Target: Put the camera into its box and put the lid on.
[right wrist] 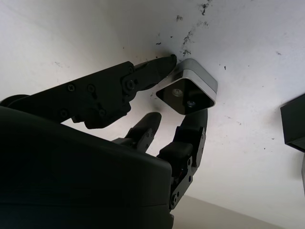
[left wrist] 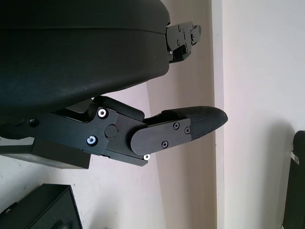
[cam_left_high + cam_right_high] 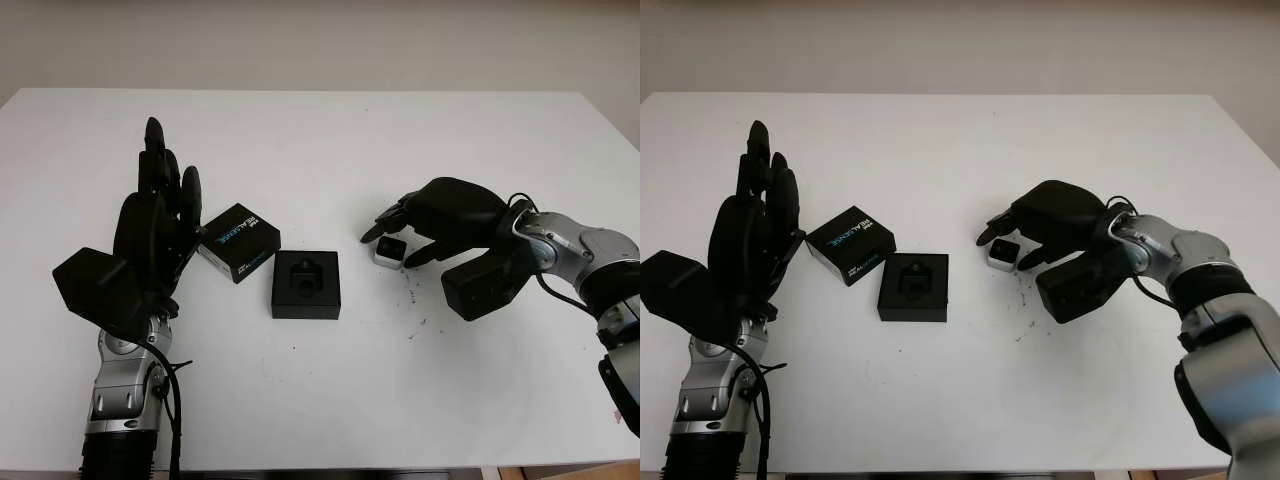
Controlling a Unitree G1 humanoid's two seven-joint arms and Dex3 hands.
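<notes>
Right of the open box (image 3: 305,285), the camera (image 3: 390,251) is about to be pinched by the right hand (image 3: 425,222)'s fingers, while the left hand (image 3: 160,215) is being held open beyond the lid (image 3: 238,242).

- A white table (image 3: 300,390) takes up nearly the whole frame in both eye views, its top matte and evenly lit.
- The far edge of the table runs straight across the upper part of the frame; its right edge slants down towards the right side.
- Behind it, along the top of the frame, stands a plain pale wall (image 3: 320,40), off-white to beige, without marks.
- Small dark specks (image 3: 412,300) lie scattered on the tabletop right of centre.
- At the lower right corner a sliver of brownish floor (image 3: 570,472) shows past the table's near edge.
- Light is soft and diffuse; shadows on the table are faint.
</notes>
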